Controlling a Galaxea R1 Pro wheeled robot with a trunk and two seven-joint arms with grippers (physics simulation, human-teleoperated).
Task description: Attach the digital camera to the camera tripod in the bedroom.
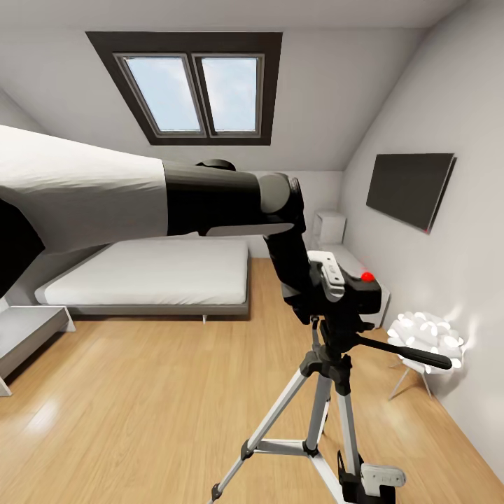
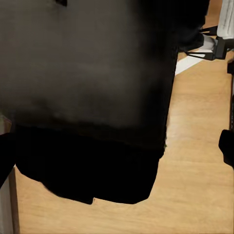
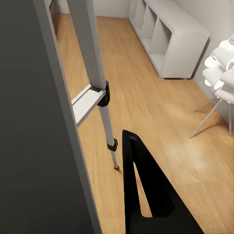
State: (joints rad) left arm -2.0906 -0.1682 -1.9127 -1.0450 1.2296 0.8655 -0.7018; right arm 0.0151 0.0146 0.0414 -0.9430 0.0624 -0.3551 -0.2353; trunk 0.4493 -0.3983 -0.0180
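Head view: digital camera (image 1: 353, 288) at top of camera tripod (image 1: 329, 392), directly over black tripod head, red button uppermost. Seated or only just above the mount — cannot tell; contact zone dark and partly masked by the arm. Left pincer (image 1: 323, 278) at the camera from above and from the robot's left side, its pale housing at the camera top. Appears closed on the camera body; jaw gap itself not readable. Left arm clearly the nearer one, reaching across from left edge of view. Long black pan handle (image 1: 409, 352) projecting from tripod head toward the robot's right and slightly down; silver legs spreading to wood floor (image 1: 140, 392).

Left wrist view: dark blurred mass (image 2: 87, 97) close to lens, presumably the held camera; tripod leg parts at one corner.

Right wrist view: right pincer (image 3: 146, 200) low beside a tripod leg (image 3: 95, 73), holding nothing, one dark finger in view; opening width not determinable.

Surroundings: bed (image 1: 154, 276) behind, white cube shelving (image 1: 336, 245) and white chair (image 1: 427, 339) near the right wall, well apart from the tripod. Judgement: coming move a straight descent along the vertical mount axis; pan handle the only nearby obstruction.
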